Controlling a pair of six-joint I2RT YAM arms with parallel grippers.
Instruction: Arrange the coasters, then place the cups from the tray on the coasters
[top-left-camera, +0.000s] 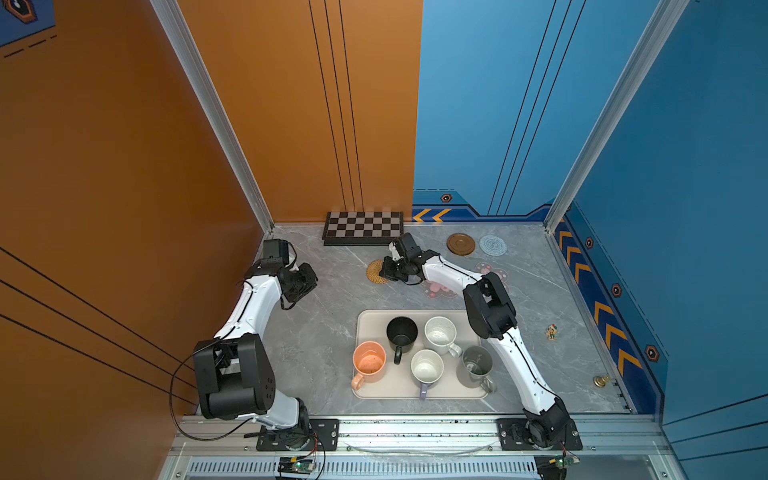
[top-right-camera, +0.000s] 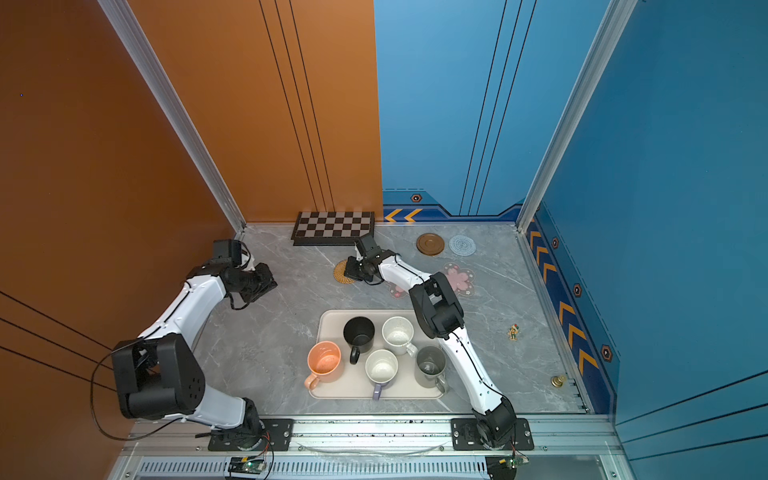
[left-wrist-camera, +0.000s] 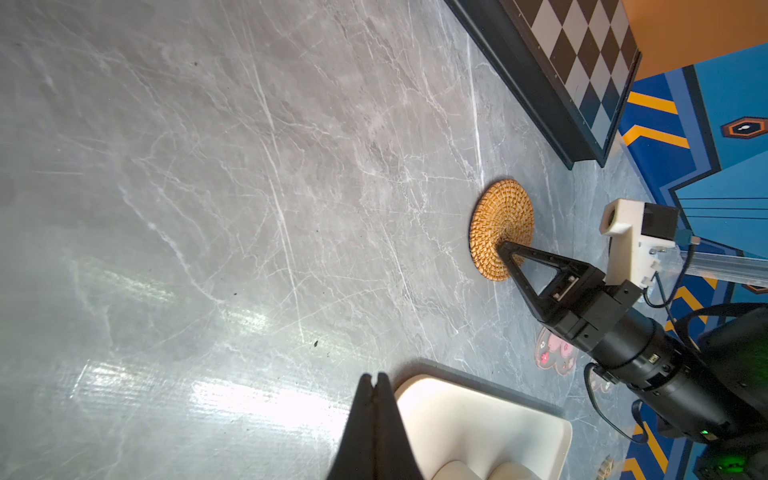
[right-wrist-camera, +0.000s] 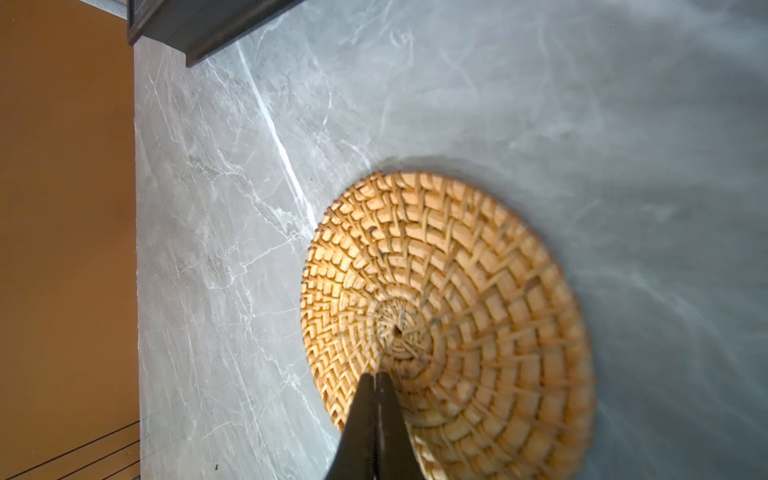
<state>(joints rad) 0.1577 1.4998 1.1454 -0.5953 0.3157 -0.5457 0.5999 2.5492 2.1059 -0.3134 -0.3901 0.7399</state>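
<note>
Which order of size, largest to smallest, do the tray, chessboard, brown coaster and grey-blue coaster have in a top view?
1. tray
2. chessboard
3. brown coaster and grey-blue coaster: they look alike, unranked.

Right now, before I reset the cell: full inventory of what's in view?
rattan coaster: one, tan, before chessboard
wooden coaster: one, dark brown, far right
woven coaster: one, grey-blue, beside it
blossom coasters: two, pink, beyond tray
tray: one, cream, near centre
mugs: five, black, speckled white, peach, lavender, grey, on tray
chessboard: one, black-and-white, back wall
figurine: one, multicoloured, right of tray
brass object: one, gold, right edge
table: one, grey marble
left gripper: one, black, shut, empty, left side
right gripper: one, black, shut, tips on rattan coaster
</note>
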